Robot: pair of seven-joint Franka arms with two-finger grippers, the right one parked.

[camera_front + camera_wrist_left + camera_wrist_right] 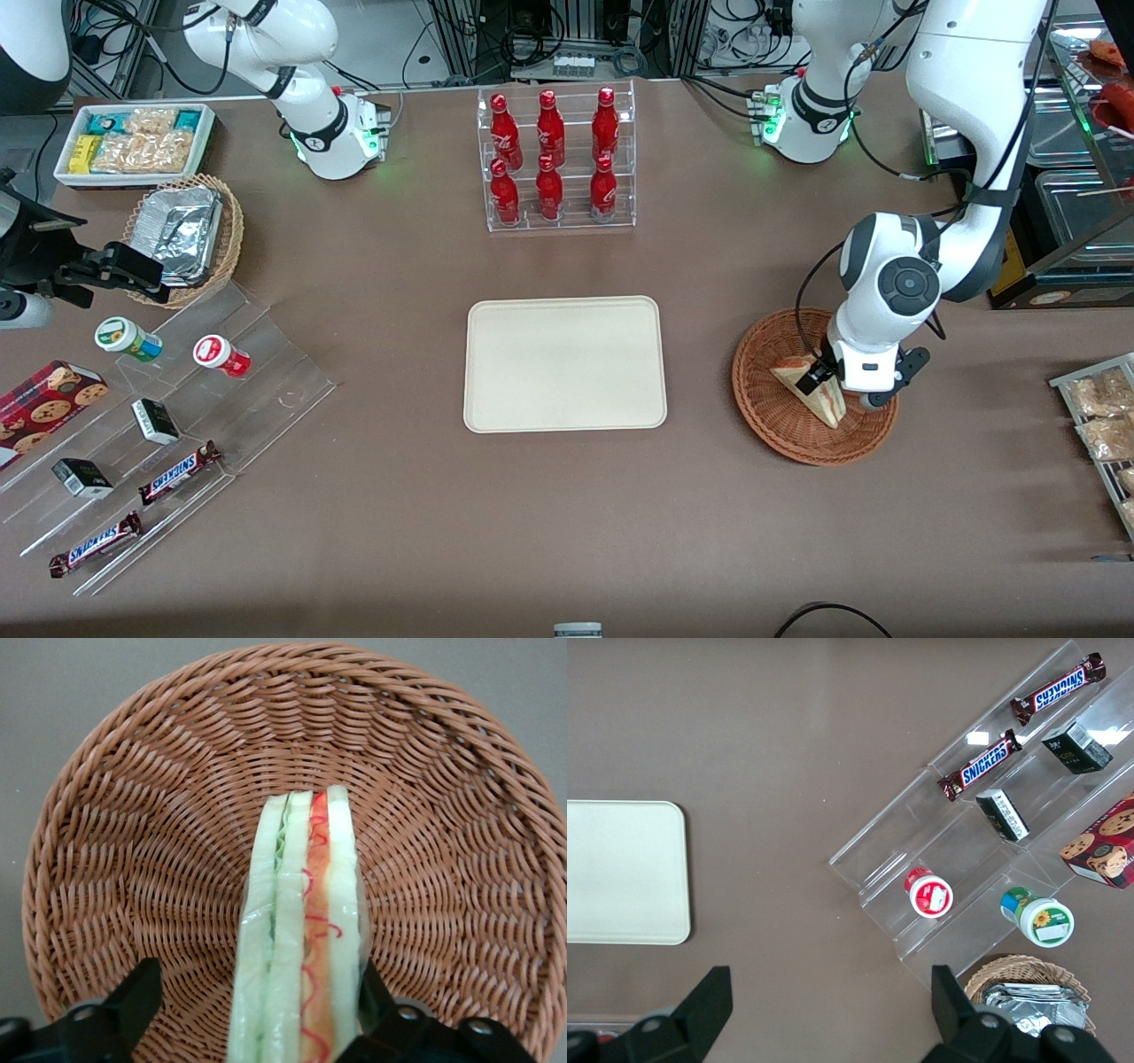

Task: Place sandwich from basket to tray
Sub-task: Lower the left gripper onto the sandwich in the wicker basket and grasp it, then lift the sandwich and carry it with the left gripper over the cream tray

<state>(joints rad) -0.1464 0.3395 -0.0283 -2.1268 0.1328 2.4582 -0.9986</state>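
"SNICKERS" is printed in blue letters on two chocolate bars (180, 472) (96, 544) lying on the clear stepped stand (266, 354) toward the parked arm's end of the table, the second at about seven o'clock from the first. Print on the small dark boxes (155, 421), round tubs (128, 339) and red bottles (549, 155) cannot be read.

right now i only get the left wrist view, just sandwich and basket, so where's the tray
observer: the tray lies flat beside the basket, toward the parked arm's end of the table.
operator: anything on it
observer: nothing, its surface is bare.
operator: path there blocked
observer: seemingly not. The open gripper straddles the sandwich in the basket, with only bare table between basket and tray. The bottle rack stands farther from the front camera.
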